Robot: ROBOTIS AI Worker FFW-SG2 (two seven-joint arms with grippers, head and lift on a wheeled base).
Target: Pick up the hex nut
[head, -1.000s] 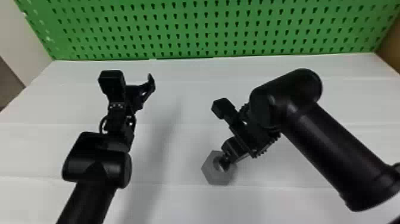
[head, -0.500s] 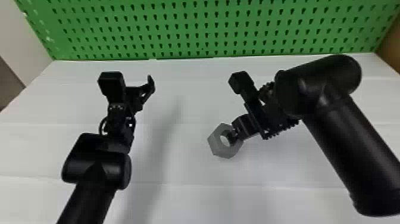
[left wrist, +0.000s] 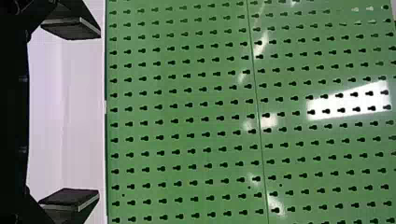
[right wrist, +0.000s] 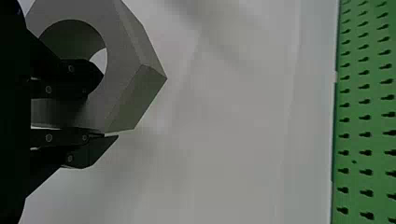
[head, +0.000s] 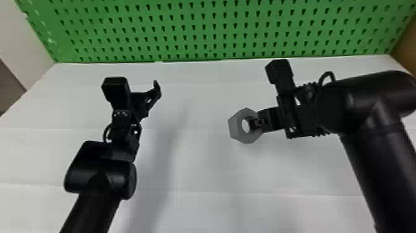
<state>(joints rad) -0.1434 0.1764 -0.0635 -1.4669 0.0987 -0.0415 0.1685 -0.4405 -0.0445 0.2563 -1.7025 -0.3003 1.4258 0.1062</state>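
Observation:
My right gripper (head: 258,122) is shut on the grey hex nut (head: 236,127), which hangs tilted above the white table, right of centre. In the right wrist view, one finger of the right gripper (right wrist: 95,112) passes into the nut's round hole and the other lies against its outer side, with the wall of the hex nut (right wrist: 133,95) between them. My left gripper (head: 151,100) is parked over the left part of the table, open; in the left wrist view the fingers of the left gripper (left wrist: 70,114) stand wide apart with nothing between them.
The white table (head: 204,173) spreads below both arms. A green pegboard (head: 213,31) stands along its back edge. The left arm occupies the left side, with the nut a fair gap to its right.
The right arm has swung up, back and to the right, carrying the hex nut from low near the table to a higher, farther spot. The left arm has kept still.

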